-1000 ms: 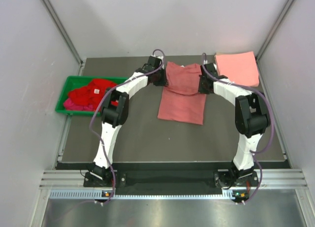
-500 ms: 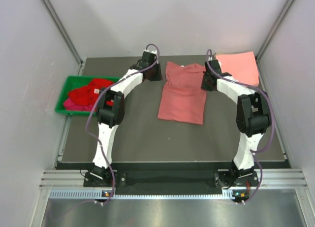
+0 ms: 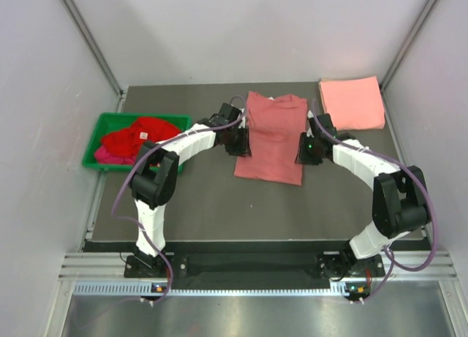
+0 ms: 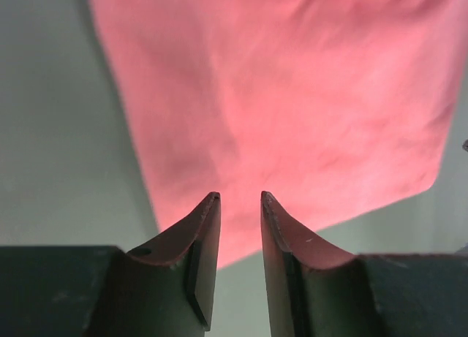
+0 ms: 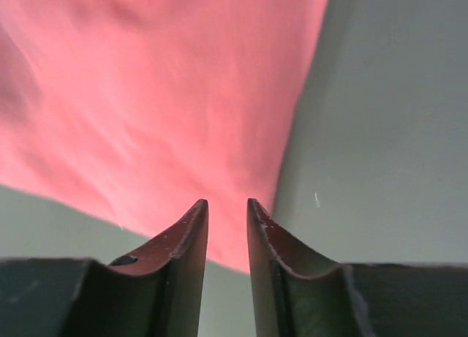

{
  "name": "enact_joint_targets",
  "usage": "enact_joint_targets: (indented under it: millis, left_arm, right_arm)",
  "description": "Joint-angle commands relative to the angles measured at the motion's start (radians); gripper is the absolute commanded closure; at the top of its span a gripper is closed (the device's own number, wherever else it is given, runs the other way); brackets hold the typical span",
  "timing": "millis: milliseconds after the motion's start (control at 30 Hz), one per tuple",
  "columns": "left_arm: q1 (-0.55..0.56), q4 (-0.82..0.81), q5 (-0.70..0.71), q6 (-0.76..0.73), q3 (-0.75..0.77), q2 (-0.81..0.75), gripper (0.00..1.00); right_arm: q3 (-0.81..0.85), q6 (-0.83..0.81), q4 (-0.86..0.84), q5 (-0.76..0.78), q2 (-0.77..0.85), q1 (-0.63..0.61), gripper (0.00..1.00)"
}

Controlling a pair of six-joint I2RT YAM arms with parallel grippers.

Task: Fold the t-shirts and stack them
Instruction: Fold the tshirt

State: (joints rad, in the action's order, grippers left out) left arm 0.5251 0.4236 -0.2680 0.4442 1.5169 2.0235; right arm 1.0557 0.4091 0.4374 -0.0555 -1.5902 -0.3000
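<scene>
Top external view: a dusty rose t-shirt lies flat at the middle of the table, towards the far edge. A folded salmon t-shirt occupies the far right corner. Red t-shirts are heaped in a green bin at the left edge. The left gripper sits at the rose shirt's left edge, the right gripper at its right edge.

Left wrist view: the fingers stand slightly parted over a corner of the rose shirt, with nothing clasped between them.

Right wrist view: the fingers stand likewise released, a narrow gap between them, over the shirt's opposite corner.
</scene>
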Motion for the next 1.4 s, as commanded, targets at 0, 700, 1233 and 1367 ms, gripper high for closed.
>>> enact_joint_targets:
  millis: [0, 700, 1233, 1367]
  left_arm:
    - [-0.020, 0.056, 0.055, 0.001, -0.035, -0.104, 0.64]
    - [-0.022, 0.043, -0.026, -0.024, -0.192, -0.095, 0.59]
    - [0.015, 0.009, -0.079, 0.059, -0.377, -0.224, 0.98]
    - [0.079, -0.006, -0.073, 0.076, -0.422, -0.276, 0.87]
  right_arm:
    - [-0.054, -0.032, -0.020, -0.078, 0.062, 0.005, 0.69]
    - [-0.214, -0.064, -0.088, -0.086, 0.032, 0.009, 0.68]
    - [-0.361, 0.034, 0.032, 0.086, 0.179, 0.007, 1.00]
    - [-0.419, 0.079, 0.069, 0.085, 0.252, 0.007, 1.00]
